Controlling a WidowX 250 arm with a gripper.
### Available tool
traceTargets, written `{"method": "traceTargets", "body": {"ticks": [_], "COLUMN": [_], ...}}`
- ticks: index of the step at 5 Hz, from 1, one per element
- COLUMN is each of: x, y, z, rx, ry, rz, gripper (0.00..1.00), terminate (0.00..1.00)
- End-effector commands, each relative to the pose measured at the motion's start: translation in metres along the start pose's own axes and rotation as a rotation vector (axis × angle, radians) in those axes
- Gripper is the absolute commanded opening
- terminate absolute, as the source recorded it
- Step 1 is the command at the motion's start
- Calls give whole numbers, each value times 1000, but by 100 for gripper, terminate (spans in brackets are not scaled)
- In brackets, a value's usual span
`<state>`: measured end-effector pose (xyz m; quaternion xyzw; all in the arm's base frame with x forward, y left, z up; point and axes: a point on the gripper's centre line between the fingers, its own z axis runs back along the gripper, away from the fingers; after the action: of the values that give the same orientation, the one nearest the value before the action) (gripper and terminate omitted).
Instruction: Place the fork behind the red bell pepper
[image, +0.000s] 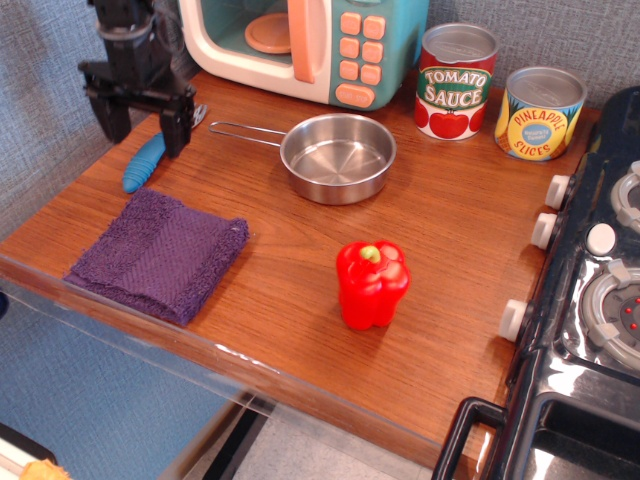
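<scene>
Observation.image looks down on a wooden counter (300, 280) set against a grey-blue textured wall. A black toy stove (590, 300) with white knobs fills the right edge. At the back stands a teal toy microwave (300, 45) with a peach door handle and buttons. A folded purple towel (160, 255) lies near the front left edge of the counter. The black gripper (142, 125) hangs at the back left corner, its two fingers spread apart and pointing down, one on each side of the fork's upper part; whether they touch it cannot be told. A steel pan (338, 158) sits in the middle back, its thin wire handle pointing left toward the gripper. To the right of the microwave stand a tomato sauce can (456, 82) and, just beside it, a pineapple slices can (540, 113). The red bell pepper (372, 284) stands upright toward the front, right of centre, well apart from the pan and the towel. The fork (146, 162) lies behind the towel at the left; its blue handle shows below the gripper, and its tines mostly show to the right of the right finger.
</scene>
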<state>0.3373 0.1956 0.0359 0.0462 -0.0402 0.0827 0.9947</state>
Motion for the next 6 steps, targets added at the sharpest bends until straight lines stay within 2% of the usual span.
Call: {"method": "traceTargets", "body": {"ticks": [1,2,3,5,6], "x": [6,4,0,0,-3], "y": [19,22,20,19,17], "z": [-6,-17,-24,-12,26], "rx": [37,41,22,12,16], "ry": [-14,-5,2,-33,-68], "rz": [77,123,131,128,120], "gripper": [100,100,0,0,0], "terminate": [0,0,0,0,0]}}
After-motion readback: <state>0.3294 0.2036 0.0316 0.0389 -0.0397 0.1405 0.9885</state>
